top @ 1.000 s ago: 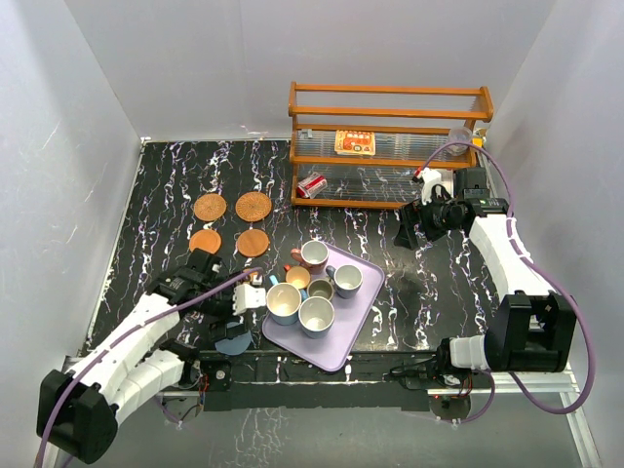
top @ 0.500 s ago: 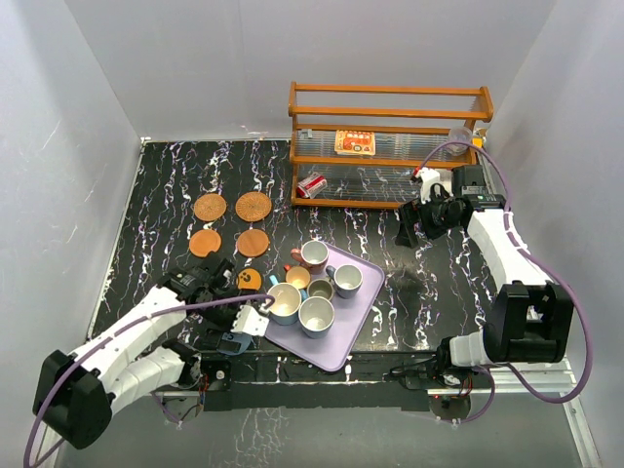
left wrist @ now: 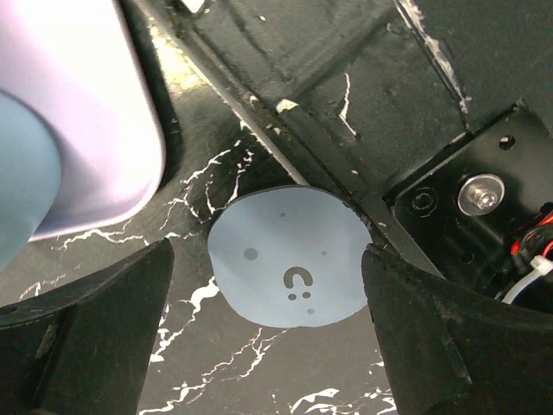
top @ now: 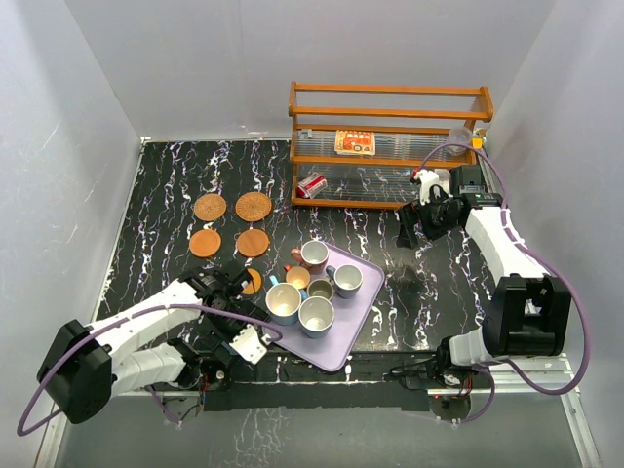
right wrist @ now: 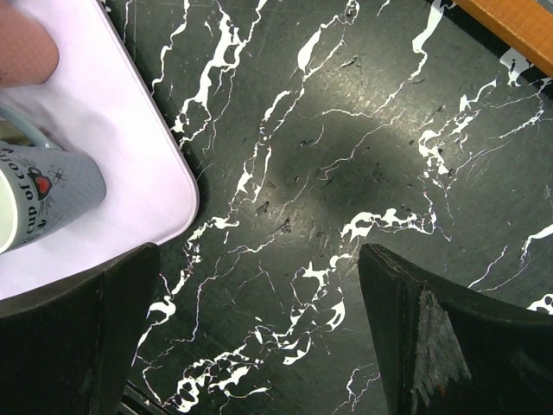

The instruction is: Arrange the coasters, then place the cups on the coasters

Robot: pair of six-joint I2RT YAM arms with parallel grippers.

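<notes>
While looking down from the left wrist, seeing left gripper (left wrist: 266,268) released, fingers (left wrist: 86,337) spread wide, clamping nothing. Straddles grey-blue coaster (left wrist: 289,251), lying flat on the black marbled table (left wrist: 259,376) at the near edge, just beside the near-left corner of the lilac tray (left wrist: 78,112). Puts that coaster at 8 o'clock from tray centre in the top view. Can't tell whether the 3 o'clock finger touches the coaster rim; shows a clear gap on the 9 o'clock side.

Next out: finding all six cups on the tray, none on a coaster yet. Counting white cup (top: 316,316) and pale blue cup (top: 284,302) nearest, then olive-grey cup (top: 321,290), small orange-lined cup (top: 297,278), printed blue-grey cup (top: 345,281), with pink cup (top: 314,255) farthest.

Spotting dotted orange coaster (top: 252,281) at 9 o'clock of the tray, just beside its edge, partly hidden by the left arm.

Farther, at 10 to 11 o'clock: seeing four coasters in a two-by-two square, not touching. Plain orange pair (top: 204,242) nearer, rattan pair (top: 253,206) behind.

At 1 to 2 o'clock of the tray: reading right gripper (right wrist: 259,277) as released too, fingers wide over bare table, gripping nothing.

At 12 to 1 o'clock, far back: seeing wooden rack (top: 390,93), printed packet (top: 355,142) on a shelf, can (top: 312,185) on the lowest shelf.
</notes>
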